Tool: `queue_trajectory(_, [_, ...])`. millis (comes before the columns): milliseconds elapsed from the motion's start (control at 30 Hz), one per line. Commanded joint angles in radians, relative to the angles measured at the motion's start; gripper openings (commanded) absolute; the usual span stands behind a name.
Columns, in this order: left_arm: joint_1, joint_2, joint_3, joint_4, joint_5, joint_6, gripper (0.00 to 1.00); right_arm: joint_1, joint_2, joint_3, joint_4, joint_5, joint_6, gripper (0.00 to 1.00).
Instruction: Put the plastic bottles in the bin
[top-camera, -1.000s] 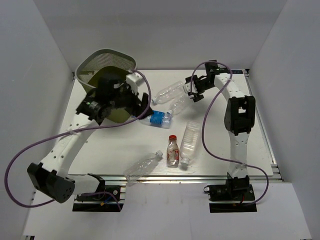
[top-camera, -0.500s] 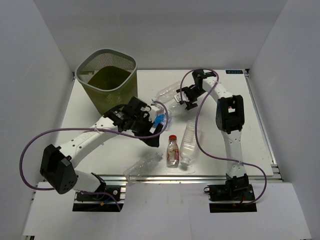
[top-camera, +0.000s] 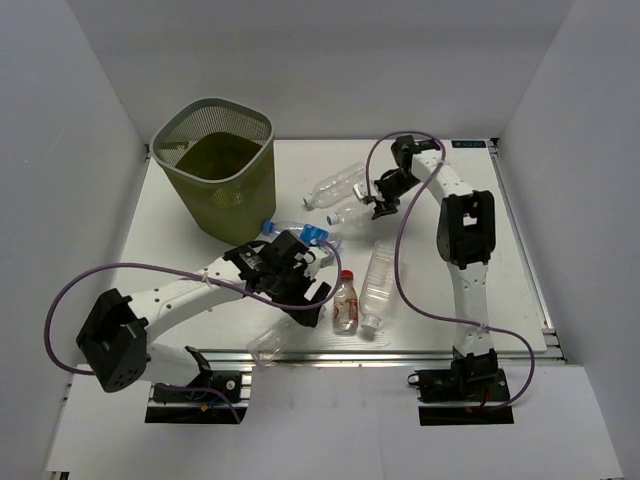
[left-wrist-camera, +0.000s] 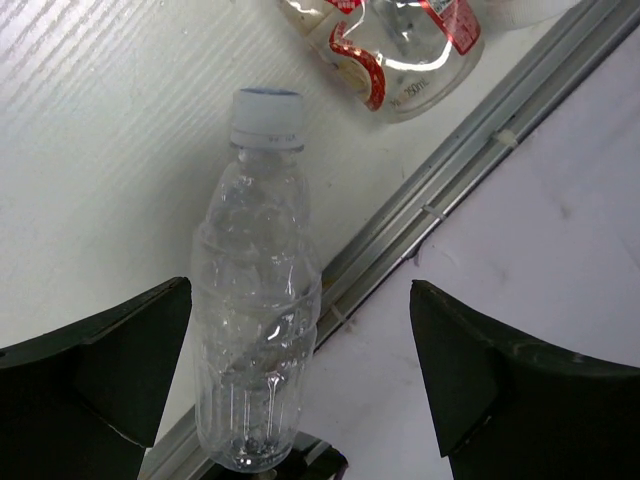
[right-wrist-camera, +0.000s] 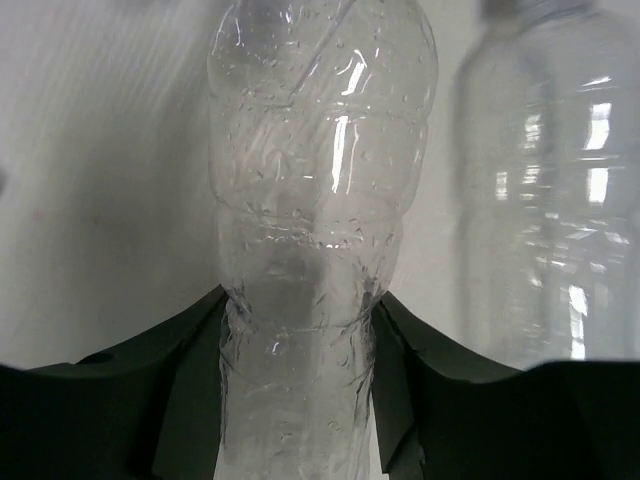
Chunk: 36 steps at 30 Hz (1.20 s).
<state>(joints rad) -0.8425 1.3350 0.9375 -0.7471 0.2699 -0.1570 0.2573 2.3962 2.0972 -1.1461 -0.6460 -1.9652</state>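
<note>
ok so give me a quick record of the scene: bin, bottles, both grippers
bin: olive mesh bin, upright, back left
bottles outside bin: six visible in the top view
left: left gripper open over near-edge bottle, not gripping
right: right gripper shut on clear bottle
other: red-cap bottle lying flat, free
bin contents: cannot tell

A white tabletop (top-camera: 510, 290) edged by an aluminium rail (top-camera: 420, 352) at its near side, enclosed by plain white walls (top-camera: 330, 70)
</note>
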Motion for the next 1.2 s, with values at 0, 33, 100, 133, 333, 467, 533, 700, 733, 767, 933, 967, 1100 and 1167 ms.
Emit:
queue_trajectory(0, [-0.027, 0.033, 0.003, 0.045, -0.087, -0.015, 1.00, -0.021, -0.196, 0.015, 0.017, -0.246, 0.247, 0.11])
queue_trajectory(33, [-0.039, 0.042, 0.003, 0.045, -0.101, -0.015, 1.00, -0.021, -0.271, 0.011, 0.040, -0.276, 0.302, 0.11])
queue_trajectory(100, [-0.049, 0.052, 0.003, 0.035, -0.123, -0.015, 1.00, -0.012, -0.321, -0.023, 0.164, -0.402, 0.523, 0.11])
queue_trajectory(133, [-0.058, 0.065, 0.003, 0.026, -0.132, -0.015, 1.00, -0.004, -0.344, -0.041, 0.224, -0.432, 0.605, 0.09])
queue_trajectory(333, [-0.089, 0.076, -0.019, 0.006, -0.161, -0.028, 1.00, 0.082, -0.532, -0.253, 1.332, -0.535, 1.793, 0.08])
queue_trajectory(467, [-0.098, 0.035, -0.052, 0.015, -0.179, -0.061, 1.00, 0.180, -0.364, -0.082, 1.848, -0.460, 2.227, 0.08])
queue_trajectory(533, [-0.107, 0.026, -0.052, 0.015, -0.193, -0.075, 1.00, 0.248, -0.298, 0.122, 1.922, -0.370, 2.314, 0.08])
queue_trajectory(700, [-0.127, 0.015, -0.062, 0.015, -0.215, -0.110, 1.00, 0.362, -0.103, 0.342, 1.951, -0.131, 2.231, 0.12])
queue_trajectory(733, [-0.127, 0.015, -0.062, 0.006, -0.215, -0.110, 1.00, 0.393, -0.111, 0.322, 1.985, -0.094, 2.191, 0.14])
queue_trajectory(767, [-0.139, 0.015, -0.062, 0.006, -0.224, -0.119, 1.00, 0.422, -0.111, 0.269, 2.002, -0.060, 2.168, 0.14])
queue_trajectory(933, [-0.148, 0.024, -0.029, -0.017, -0.244, -0.128, 1.00, 0.496, 0.013, 0.391, 2.008, 0.146, 2.068, 0.19])
queue_trajectory(967, [-0.158, 0.038, -0.029, -0.017, -0.244, -0.137, 1.00, 0.510, 0.017, 0.385, 2.016, 0.152, 2.066, 0.23])
queue_trajectory(1100, [-0.168, 0.066, -0.020, -0.028, -0.253, -0.147, 1.00, 0.523, 0.023, 0.310, 2.019, 0.186, 2.074, 0.86])
queue_trajectory(1167, [-0.179, 0.076, -0.029, -0.037, -0.253, -0.156, 1.00, 0.517, 0.038, 0.311, 2.001, 0.218, 2.070, 0.90])
